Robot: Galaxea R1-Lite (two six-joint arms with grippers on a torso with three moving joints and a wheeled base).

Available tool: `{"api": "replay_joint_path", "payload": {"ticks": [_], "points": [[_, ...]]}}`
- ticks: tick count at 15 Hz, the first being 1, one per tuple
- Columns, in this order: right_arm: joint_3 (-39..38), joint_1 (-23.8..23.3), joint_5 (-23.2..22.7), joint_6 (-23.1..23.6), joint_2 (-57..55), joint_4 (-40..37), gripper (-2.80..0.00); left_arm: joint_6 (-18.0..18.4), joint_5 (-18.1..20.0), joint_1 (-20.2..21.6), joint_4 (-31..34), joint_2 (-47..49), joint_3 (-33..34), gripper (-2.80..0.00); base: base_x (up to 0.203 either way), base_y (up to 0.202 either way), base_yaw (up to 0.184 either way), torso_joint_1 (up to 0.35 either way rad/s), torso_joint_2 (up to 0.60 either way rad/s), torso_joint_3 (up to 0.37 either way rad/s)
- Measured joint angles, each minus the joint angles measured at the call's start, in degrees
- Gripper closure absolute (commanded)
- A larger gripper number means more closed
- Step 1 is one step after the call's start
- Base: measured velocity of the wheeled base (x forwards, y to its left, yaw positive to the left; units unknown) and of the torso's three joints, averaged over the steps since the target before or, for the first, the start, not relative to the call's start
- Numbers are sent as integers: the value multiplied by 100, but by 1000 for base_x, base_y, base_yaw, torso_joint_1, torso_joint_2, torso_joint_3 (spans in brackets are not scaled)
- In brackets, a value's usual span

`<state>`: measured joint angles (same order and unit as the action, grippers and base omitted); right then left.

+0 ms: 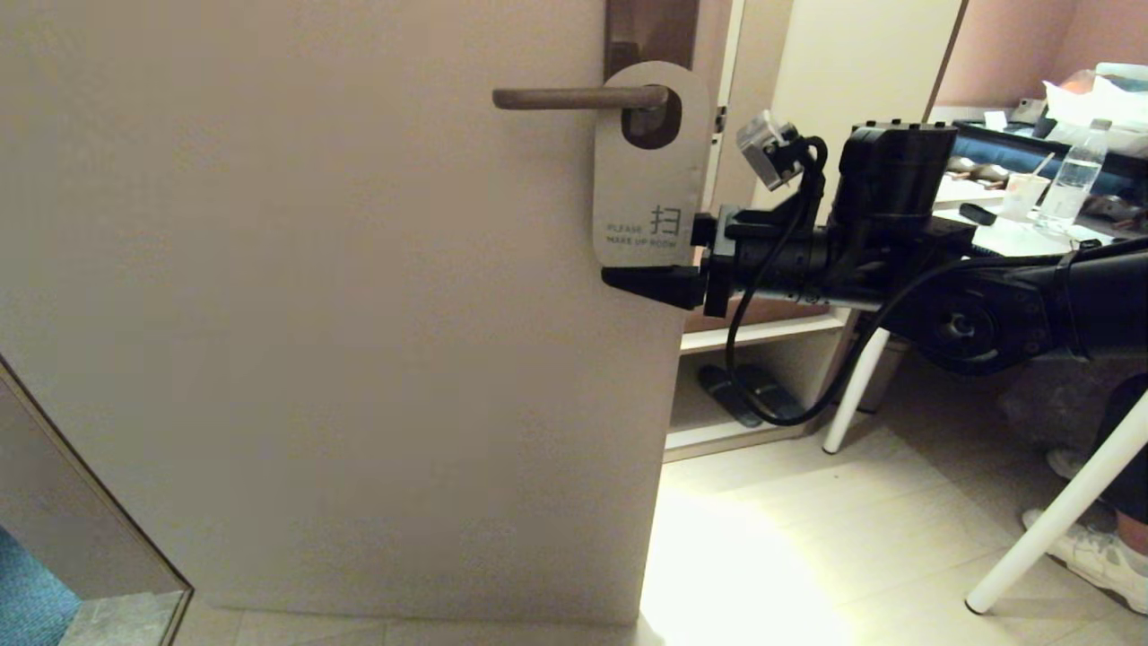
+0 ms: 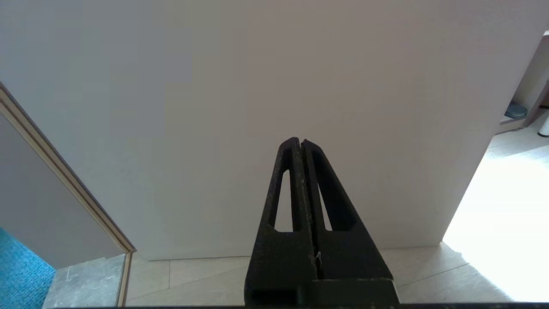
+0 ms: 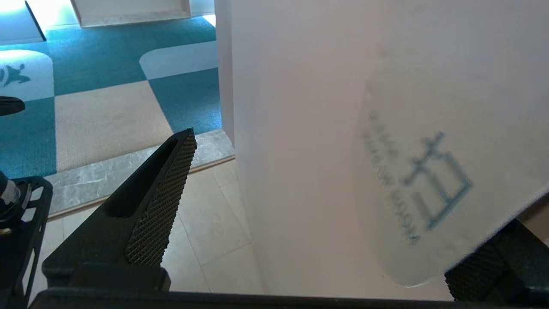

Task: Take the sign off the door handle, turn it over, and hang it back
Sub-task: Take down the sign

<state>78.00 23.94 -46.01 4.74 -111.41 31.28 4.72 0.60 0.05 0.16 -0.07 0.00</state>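
Near the door's free edge, the sign (image 1: 647,170) hangs by its round hole on the door handle (image 1: 574,97), off-white face out, reading "PLEASE MAKE UP ROOM". Reaching in level from the open side, the right gripper (image 1: 668,260) stands spread wide around the sign's lower end, seemingly not yet pinching it. The left gripper (image 2: 301,146) sits parked low before the door (image 1: 314,314), fingers pressed together.

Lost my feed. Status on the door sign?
Right tool open, straddling the sign's bottom edge. Sign hangs on the door handle, off-white face out. Left tool shut, parked. Nothing in the way.
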Motion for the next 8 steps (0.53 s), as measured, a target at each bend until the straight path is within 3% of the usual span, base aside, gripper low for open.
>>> {"api": "replay_joint_path", "payload": {"ticks": [8], "points": [[53,-24,-264,-84,-107,38,-280,-2,-1,2,2,0,0,0,0,0,0,0,0,0]]}}
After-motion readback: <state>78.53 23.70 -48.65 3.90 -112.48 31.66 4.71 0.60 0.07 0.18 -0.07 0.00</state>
